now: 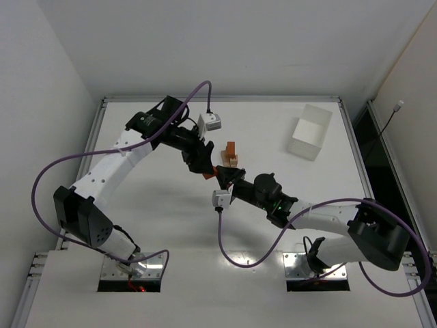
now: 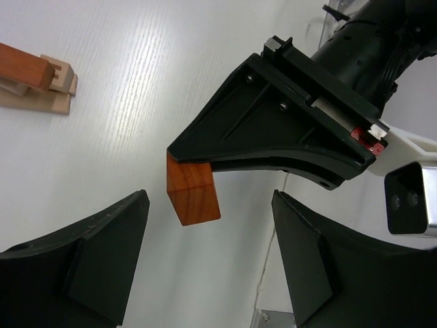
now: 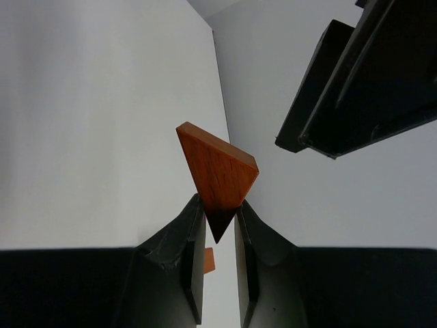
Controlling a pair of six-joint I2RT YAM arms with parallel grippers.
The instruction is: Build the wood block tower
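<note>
My right gripper (image 1: 225, 176) is shut on a reddish-orange wedge (image 1: 209, 175) and holds it above the table; in the right wrist view the gripper (image 3: 218, 205) pinches the wedge (image 3: 220, 171) by its lower point. My left gripper (image 1: 202, 164) is open; in the left wrist view (image 2: 209, 198) the wedge (image 2: 193, 195) hangs between and just ahead of its spread jaws, touching neither. A small stack of tan and reddish-orange blocks (image 1: 232, 156) stands just behind both grippers, and it also shows in the left wrist view (image 2: 34, 75).
A white rectangular tray (image 1: 311, 131) stands at the back right. The left gripper's fingers (image 3: 355, 89) loom close at the upper right of the right wrist view. A small orange piece (image 3: 208, 260) shows low between the right fingers.
</note>
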